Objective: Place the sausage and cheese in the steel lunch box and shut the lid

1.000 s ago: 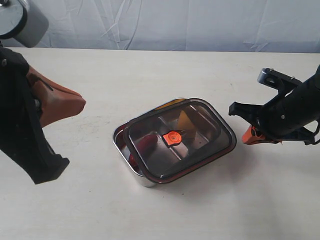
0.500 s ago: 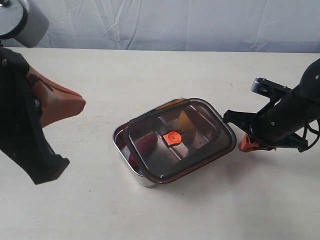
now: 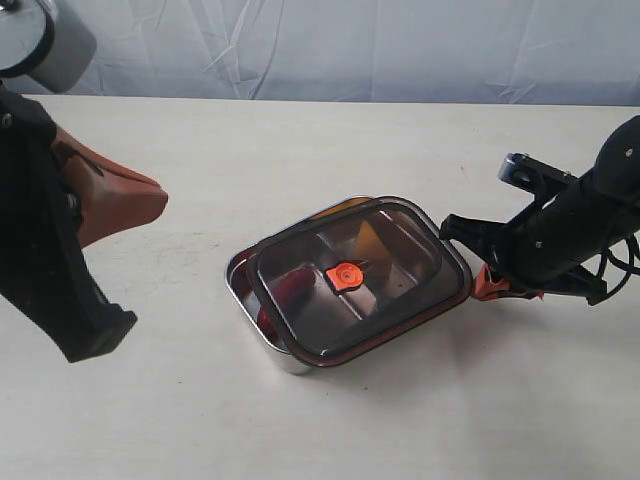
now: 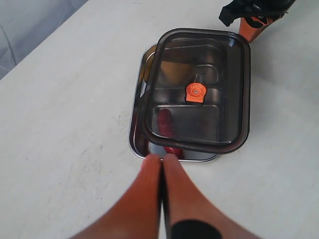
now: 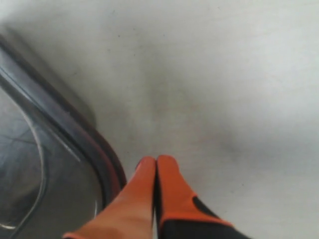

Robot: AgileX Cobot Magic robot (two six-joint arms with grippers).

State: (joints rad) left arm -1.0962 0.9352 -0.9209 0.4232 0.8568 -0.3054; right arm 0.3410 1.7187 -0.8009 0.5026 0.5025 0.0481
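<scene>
Pale table (image 3: 300, 150) under a wrinkled white backdrop (image 3: 400, 50), and the steel lunch box (image 3: 240, 285) sat mid-table with the sausage (image 4: 164, 122) and cheese (image 4: 172, 72) inside. On top lay the lid (image 3: 400, 270), skewed and overhanging one side. Closing looked like the step in hand: right gripper (image 3: 485, 287), fingers pressed together, was right at the lid's edge; left gripper (image 4: 162, 159), likewise closed, hovered well apart. Next call: nudge the lid square, then press. No readable writing anywhere.

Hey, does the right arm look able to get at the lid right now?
Probably yes. The right hand, shut, is low beside the edge of the lid, and nothing stands between them on the table. It looks placed to nudge the lid; gripping it would need the hand opened first.
</scene>
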